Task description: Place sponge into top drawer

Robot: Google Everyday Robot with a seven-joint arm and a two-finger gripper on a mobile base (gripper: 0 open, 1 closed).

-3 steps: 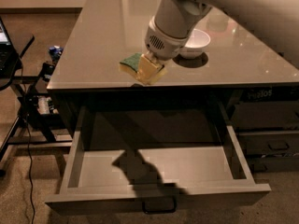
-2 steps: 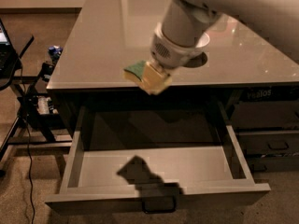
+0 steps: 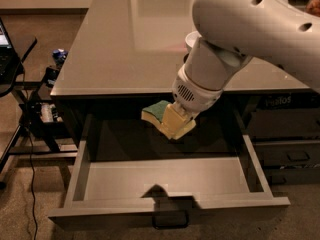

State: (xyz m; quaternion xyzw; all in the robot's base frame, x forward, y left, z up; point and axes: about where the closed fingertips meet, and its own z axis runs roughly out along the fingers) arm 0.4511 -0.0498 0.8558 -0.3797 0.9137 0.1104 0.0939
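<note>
The sponge (image 3: 155,111), green on top over pale yellow foam, hangs in the air above the back of the open top drawer (image 3: 165,181). My gripper (image 3: 172,121) is shut on the sponge, its pale fingers (image 3: 176,123) around the sponge's right end. The white arm comes down from the upper right. The drawer is pulled out wide, with a flat grey floor and a small loop handle (image 3: 170,219) on its front. The arm's shadow falls on the drawer's front edge.
A grey tabletop (image 3: 130,39) lies above the drawer, with a white bowl (image 3: 192,38) mostly hidden behind the arm. Darker drawers (image 3: 292,156) stand at the right. A black stand with cables (image 3: 30,109) is at the left.
The gripper has carried the sponge off the tabletop's front edge, forward and down, over the open drawer. The arm now covers most of the bowl.
</note>
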